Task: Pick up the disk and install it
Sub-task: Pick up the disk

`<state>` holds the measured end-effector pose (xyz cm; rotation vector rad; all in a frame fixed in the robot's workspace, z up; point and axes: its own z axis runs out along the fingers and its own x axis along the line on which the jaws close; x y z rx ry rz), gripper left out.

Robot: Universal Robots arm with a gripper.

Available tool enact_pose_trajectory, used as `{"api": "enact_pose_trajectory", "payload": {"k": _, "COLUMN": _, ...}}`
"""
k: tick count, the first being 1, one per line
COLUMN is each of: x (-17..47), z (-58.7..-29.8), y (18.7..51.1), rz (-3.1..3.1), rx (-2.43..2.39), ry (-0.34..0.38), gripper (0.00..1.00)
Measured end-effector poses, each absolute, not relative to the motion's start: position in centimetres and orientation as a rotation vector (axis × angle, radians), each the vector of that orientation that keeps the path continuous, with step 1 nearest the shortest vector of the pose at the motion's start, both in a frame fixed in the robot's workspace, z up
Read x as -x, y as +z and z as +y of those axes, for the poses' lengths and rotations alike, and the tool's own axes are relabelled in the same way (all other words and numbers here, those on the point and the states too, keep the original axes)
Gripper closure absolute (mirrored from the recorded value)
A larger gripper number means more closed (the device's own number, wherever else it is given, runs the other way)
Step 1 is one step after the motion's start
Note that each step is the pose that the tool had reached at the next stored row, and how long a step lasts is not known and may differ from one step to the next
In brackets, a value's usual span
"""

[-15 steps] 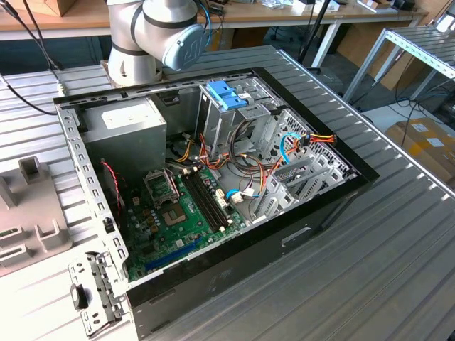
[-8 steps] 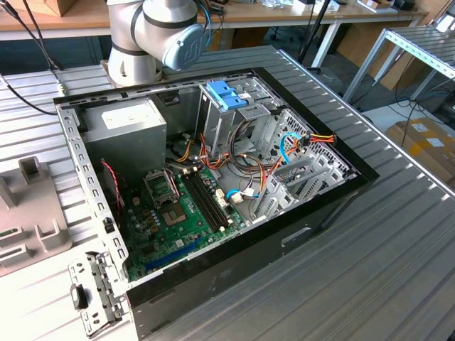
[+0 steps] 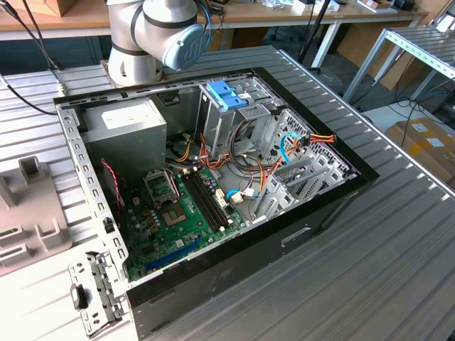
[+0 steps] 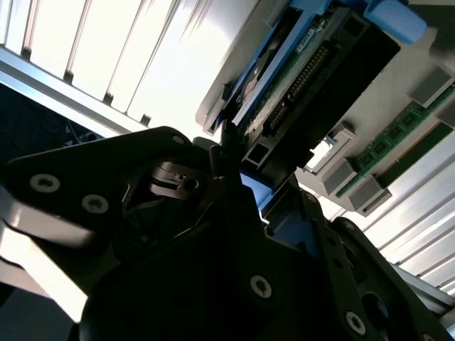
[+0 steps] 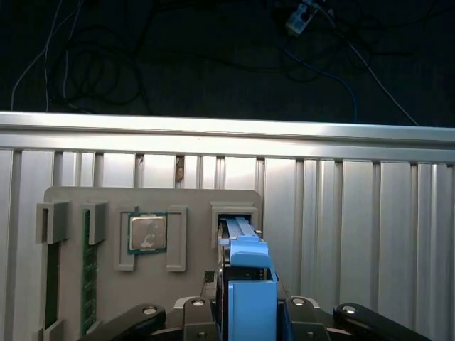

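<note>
So it's a ribbed metal table (image 3: pixel 398 234) with an open computer case (image 3: pixel 234 263) sitting on it and workbenches (image 3: pixel 284 14) behind. The arm (image 3: pixel 160 32) rises at the case's far side. In the first wrist view the gripper (image 5: pixel 250 312) hangs over a grey tray (image 5: pixel 192 206), its claw pinching the disk (image 5: pixel 250 284) by both sides. The disk stands upright in the tray's slot, near a chip (image 5: pixel 147 233).

There is one grey slotted plastic tray (image 5: pixel 106 202), one square silver processor chip (image 5: pixel 147 232), two green memory sticks (image 5: pixel 89 277) and one flat dark disk in a light-blue carrier frame (image 5: pixel 250 284). There is also one open black computer case (image 3: pixel 298 245), one green motherboard (image 3: pixel 167 224) and one silver power-supply box (image 3: pixel 128 128).
</note>
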<state>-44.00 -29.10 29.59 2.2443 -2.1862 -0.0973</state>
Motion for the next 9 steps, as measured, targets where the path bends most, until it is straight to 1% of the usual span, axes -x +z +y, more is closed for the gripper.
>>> {"api": "enact_pose_trajectory", "payload": {"k": 9, "x": 44.00, "z": -29.10, "y": 29.97, "rz": -2.188, "rx": -2.246, "ry": -0.101, "gripper": 0.63}}
